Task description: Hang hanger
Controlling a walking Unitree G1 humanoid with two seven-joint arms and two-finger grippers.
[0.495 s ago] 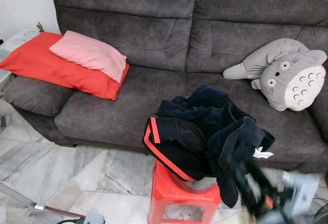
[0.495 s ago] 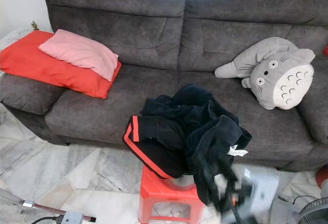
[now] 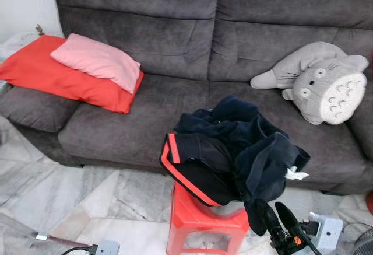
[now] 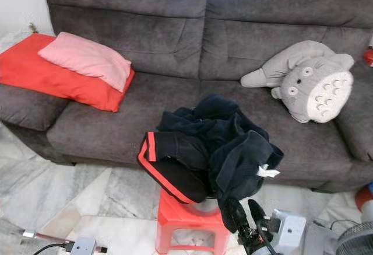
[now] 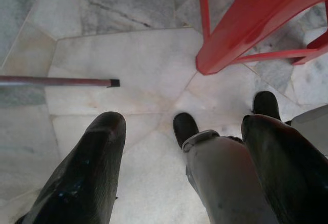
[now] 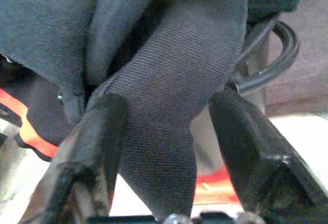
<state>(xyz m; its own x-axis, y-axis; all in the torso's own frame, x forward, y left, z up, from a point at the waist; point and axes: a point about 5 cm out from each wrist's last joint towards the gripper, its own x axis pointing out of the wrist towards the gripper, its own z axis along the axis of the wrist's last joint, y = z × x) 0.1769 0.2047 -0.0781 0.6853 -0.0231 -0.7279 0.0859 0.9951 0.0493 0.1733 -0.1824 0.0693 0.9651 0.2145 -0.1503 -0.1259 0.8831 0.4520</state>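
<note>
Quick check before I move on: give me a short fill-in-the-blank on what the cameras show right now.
1. The dark clothes are piled on a ____ plastic stool.
2. The pink pillow lies on top of a ____ pillow.
3. The right gripper has its fingers ____, on either side of a hanging strip of dark fabric.

Missing words: red; red; open

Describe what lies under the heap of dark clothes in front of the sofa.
A red plastic stool carries the dark clothes, standing on the marble floor. Its seat top is covered, so anything there is hidden.
</note>
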